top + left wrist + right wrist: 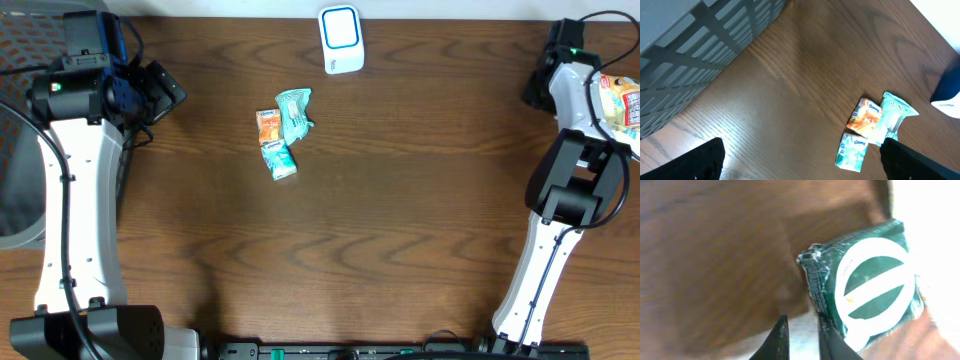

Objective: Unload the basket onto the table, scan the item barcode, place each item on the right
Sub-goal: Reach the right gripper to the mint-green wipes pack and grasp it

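On my right wrist feed, the right gripper point(802, 341) has its fingers point(776, 342) drawn almost together, with only a thin light slit between them. The green packet point(865, 287) with the white ring logo sits just up and to the right of them. Its crimped edge runs down behind the finger on the right of the picture, and I cannot tell whether that edge is actually nipped. Overhead, that arm is at the table's far right edge, beside a pile of snack packets point(622, 100). My left gripper point(802, 169) is spread wide above the table point(790, 90), near the grey basket point(690, 55). It is apart from the orange packet point(867, 116), Kleenex packet point(852, 150) and teal packet point(894, 112), which lie bunched together. The scanner point(341, 38) stands at the far edge, well apart from the right arm.
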Controlling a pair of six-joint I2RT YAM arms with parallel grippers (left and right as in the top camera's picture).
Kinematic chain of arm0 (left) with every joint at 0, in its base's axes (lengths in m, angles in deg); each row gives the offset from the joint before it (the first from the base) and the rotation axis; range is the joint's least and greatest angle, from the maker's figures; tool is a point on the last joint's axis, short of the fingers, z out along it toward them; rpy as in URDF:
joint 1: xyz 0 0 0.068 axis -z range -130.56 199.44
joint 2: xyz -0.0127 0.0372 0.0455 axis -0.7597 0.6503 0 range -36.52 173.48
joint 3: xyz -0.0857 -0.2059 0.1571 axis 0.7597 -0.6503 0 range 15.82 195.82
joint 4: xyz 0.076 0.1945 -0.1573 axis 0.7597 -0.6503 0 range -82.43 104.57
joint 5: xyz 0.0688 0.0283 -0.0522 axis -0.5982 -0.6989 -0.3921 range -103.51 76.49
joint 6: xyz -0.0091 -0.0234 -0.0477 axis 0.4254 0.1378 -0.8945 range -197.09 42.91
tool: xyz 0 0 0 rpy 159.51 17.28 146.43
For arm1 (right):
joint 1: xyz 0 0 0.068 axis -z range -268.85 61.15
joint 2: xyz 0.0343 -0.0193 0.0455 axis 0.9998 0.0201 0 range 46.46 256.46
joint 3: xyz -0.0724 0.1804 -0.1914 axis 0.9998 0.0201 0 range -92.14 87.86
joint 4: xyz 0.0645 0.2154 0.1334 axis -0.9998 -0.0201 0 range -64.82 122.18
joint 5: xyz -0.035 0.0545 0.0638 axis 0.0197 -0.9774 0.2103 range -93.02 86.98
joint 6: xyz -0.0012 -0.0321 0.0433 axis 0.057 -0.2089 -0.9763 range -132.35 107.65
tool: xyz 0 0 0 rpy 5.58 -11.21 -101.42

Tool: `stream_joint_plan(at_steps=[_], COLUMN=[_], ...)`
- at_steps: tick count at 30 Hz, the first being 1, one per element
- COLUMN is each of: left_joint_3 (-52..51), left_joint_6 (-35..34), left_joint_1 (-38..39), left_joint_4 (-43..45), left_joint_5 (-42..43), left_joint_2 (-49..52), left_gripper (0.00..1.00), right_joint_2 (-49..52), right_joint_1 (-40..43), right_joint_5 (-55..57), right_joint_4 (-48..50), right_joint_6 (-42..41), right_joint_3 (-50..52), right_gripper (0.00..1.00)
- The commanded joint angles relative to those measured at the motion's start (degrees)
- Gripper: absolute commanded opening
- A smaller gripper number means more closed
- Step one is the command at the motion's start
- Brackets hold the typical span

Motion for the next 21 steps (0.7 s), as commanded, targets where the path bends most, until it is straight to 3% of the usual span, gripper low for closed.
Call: stream_joint_plan(at_steps=[1, 4, 7, 10, 11, 13, 15, 21], left_joint_3=[0.1, 0.1, 0.1, 0.1, 0.1, 0.1, 0.1, 0.1], left_joint_6=[-0.3, -0.3, -0.3, -0.3, -0.3, -0.3, -0.3, -0.3], left_joint_1=[-0.2, -0.2, -0.2, -0.2, -0.2, -0.2, -0.2, -0.2], left_joint_4=[-0.1, -0.1, -0.1, -0.1, -0.1, -0.1, -0.1, -0.1], left_joint_5=[-0.3, -0.3, -0.3, -0.3, -0.3, -0.3, -0.3, -0.3], left_joint_2=[-0.4, -0.4, -0.4, -0.4, -0.4, -0.4, -0.4, -0.4], left_gripper=[0.98, 0.98, 0.98, 0.98, 0.98, 0.97, 0.98, 0.98], right_joint_2=[-0.8, -3.1, -6.0, -9.2, -9.9, -9.7, -9.1, -7.0], right_joint_1=[0.4, -0.1, -1.6, -4.2, -6.0, -8.2, -11.2, -22.4], right_joint_5=[6.5, 4.1, -6.7, -30.0, -46.2, -58.8, -63.2, -57.4], right_joint_4=[-0.5, -0.7, -0.9, -2.1, -3.2, -4.2, -5.3, -1.7], right_joint_6=[1.0, 0.9, 1.0, 0.9, 0.9, 0.9, 0.9, 0.7], right_joint_3=[-0.1, -0.1, -0.1, -0.1, -0.1, 0.0, 0.0, 0.0], right_gripper=[0.15, 0.14, 0.18, 0.30, 0.38, 0.49, 0.66, 0.93])
